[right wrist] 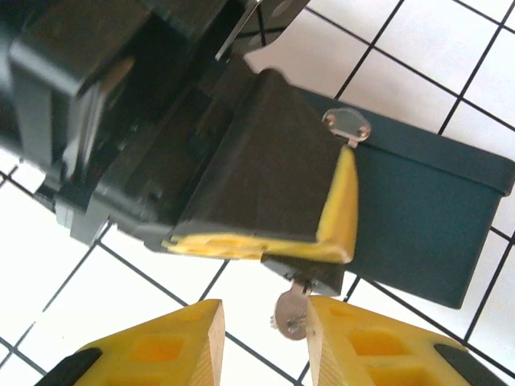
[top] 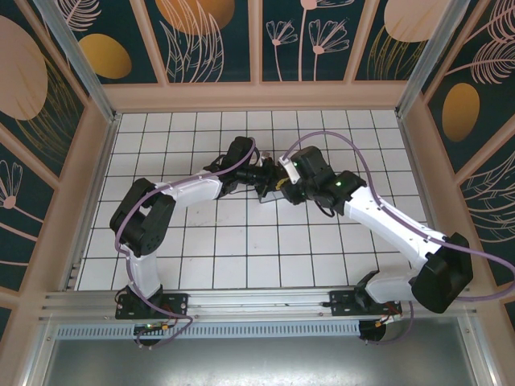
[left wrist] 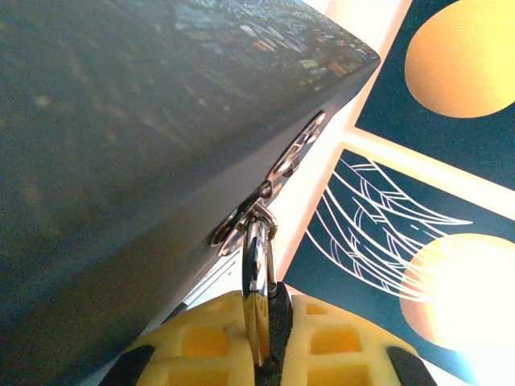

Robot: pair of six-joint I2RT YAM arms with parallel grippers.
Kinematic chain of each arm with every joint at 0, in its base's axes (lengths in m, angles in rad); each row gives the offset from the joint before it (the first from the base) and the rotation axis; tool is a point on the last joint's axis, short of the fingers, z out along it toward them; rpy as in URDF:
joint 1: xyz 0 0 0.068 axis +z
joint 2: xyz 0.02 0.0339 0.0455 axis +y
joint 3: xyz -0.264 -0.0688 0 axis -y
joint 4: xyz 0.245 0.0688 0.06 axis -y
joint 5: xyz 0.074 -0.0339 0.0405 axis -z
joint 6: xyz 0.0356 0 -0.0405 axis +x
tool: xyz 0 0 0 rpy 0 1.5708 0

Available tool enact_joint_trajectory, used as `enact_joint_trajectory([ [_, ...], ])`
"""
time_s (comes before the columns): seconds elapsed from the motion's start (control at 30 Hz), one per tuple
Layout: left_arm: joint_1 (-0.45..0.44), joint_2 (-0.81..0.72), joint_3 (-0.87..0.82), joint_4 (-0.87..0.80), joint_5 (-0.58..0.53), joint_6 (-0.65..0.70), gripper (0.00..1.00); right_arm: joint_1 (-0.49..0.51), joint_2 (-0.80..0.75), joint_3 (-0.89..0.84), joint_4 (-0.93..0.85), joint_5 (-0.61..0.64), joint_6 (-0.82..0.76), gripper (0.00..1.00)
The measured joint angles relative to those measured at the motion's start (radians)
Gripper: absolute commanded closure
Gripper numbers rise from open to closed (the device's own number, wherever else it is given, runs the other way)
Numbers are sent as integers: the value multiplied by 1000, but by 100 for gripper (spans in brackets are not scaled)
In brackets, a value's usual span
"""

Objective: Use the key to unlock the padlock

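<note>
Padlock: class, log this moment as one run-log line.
left end effector: shut on padlock | right end effector: open around key | key: in padlock | shackle: through box hasp

**Caller:** Your left arm [top: 193, 189] and right arm [top: 386, 221] wore white shells between chunky black joints.

**Partner:** You had purple cables [top: 483, 256] looping along both, and a green light [top: 339, 184] glowed on the right one.

**Caller:** Up close, your left gripper [left wrist: 269, 338] showed yellow fingers [left wrist: 201, 342] moulded with square pockets. Your right gripper [right wrist: 265, 338] matched, black at the outer corners.
</note>
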Motion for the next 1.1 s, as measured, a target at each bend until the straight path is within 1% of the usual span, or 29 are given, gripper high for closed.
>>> enact_joint_trajectory([
  [0.23, 0, 0, 0, 0, 0, 0, 100, 26, 33, 13, -45, 68, -41, 66],
  [0.5, 0, 0, 0, 0, 0, 0, 100, 26, 38, 13, -37, 108, -60, 72],
  [0.9, 0, 0, 0, 0, 3, 0, 100, 28, 65, 13, -17, 128, -60, 70],
  [0.97, 0, 0, 0, -1, 3, 0, 100, 32, 72, 13, -12, 134, -60, 71],
  [1.1, 0, 0, 0, -1, 3, 0, 100, 34, 75, 13, -4, 149, -59, 82],
])
